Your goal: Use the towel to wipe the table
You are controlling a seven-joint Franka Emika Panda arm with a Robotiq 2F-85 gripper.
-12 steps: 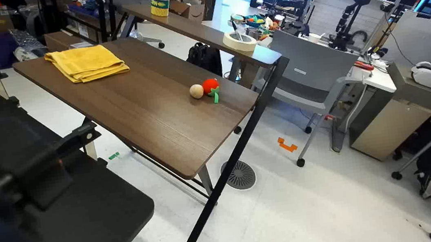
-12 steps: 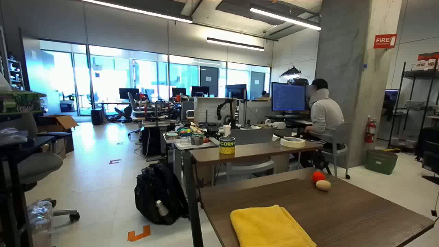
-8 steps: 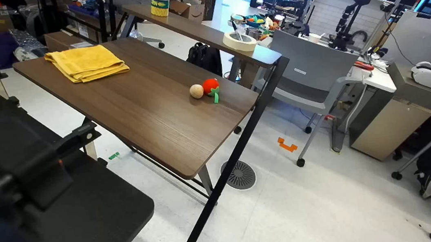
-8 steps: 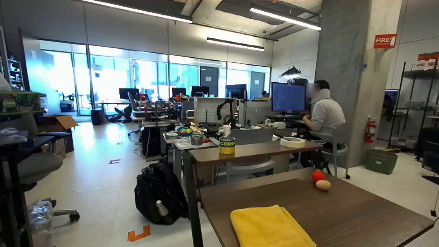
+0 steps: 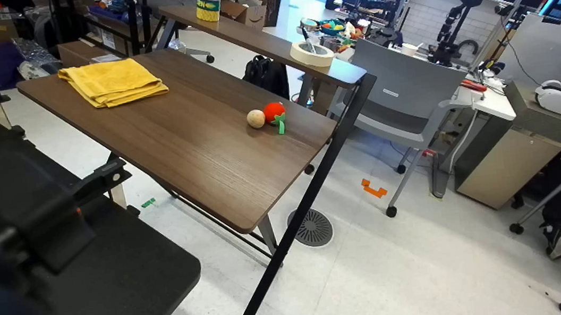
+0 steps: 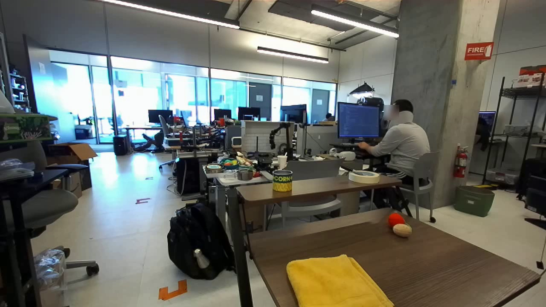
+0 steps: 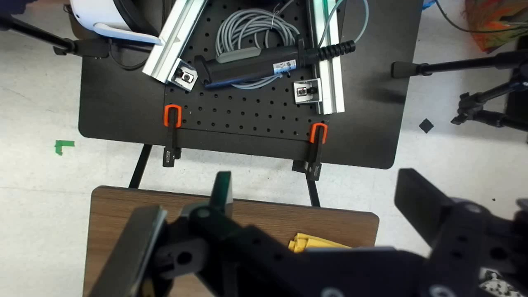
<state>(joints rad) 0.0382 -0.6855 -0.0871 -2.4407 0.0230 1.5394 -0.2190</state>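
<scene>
In an exterior view, a corn can (image 6: 283, 182), contents unclear, stands at eleven o'clock from the towel (image 6: 337, 282); a backpack (image 6: 198, 238) holds a bottle (image 6: 201, 259). The pincer (image 7: 317, 187) gapes.

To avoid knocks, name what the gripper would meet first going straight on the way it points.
Probably the black table at its edge, near a clamp, judging by the wrist view; depth is unclear, so the gripper might miss it and reach the floor.

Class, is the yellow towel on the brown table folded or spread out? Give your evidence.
Folded. In an exterior view, the towel lies on the table as a compact pad, with stacked layers showing along its edge.
</scene>
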